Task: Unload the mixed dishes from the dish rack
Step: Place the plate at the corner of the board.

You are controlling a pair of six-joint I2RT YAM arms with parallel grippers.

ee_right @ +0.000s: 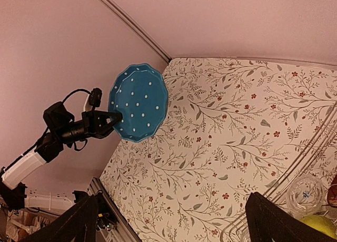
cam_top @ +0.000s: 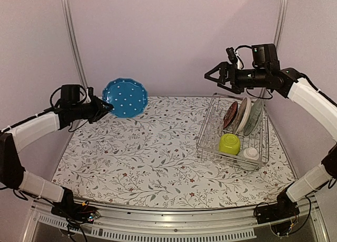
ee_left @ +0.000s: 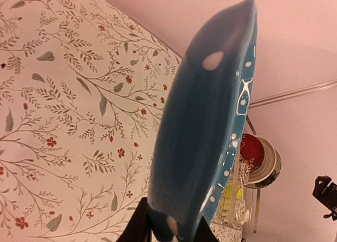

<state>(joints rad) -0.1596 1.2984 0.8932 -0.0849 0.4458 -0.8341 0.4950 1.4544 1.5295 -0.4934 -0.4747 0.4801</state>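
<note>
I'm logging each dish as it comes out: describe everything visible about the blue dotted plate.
The blue dotted plate is teal, glossy like glazed ceramic, with a scalloped rim and scattered white dots. It is held tilted, dotted face up, above the far left of the floral tablecloth, well apart from the dish rack. The left gripper has its jaws shut on the plate's rim; nothing else touches it.

Leaf-patterned tablecloth (cam_top: pixel 158 147); pale pink walls (cam_top: pixel 174 31); metal rail (cam_top: pixel 174 221)
</note>
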